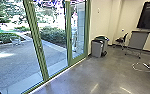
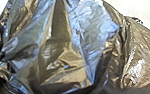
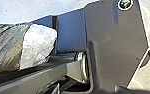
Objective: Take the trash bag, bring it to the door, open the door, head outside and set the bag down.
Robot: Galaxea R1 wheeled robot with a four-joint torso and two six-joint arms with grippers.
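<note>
The trash bag (image 2: pixel 63 55), dark and shiny with creased plastic, looms close in the left wrist view. Part of the same dark plastic bag (image 3: pixel 6 47) appears in the right wrist view, beside the robot's own jointed bar and plate, with a pale crumpled patch at its end. Green-framed glass doors (image 1: pixel 53 37) stand at the left and middle of the head view; the door frame (image 1: pixel 69 32) reaches down to the floor. Whether either gripper touches the bag cannot be told.
Grey bins (image 1: pixel 97 47) stand by the wall right of the glass. Farther right are a chair (image 1: pixel 121 39), a grey cart (image 1: pixel 138 40) and a wall screen (image 1: pixel 149 16). A paved yard (image 1: pixel 16 60) with hedges lies beyond the glass.
</note>
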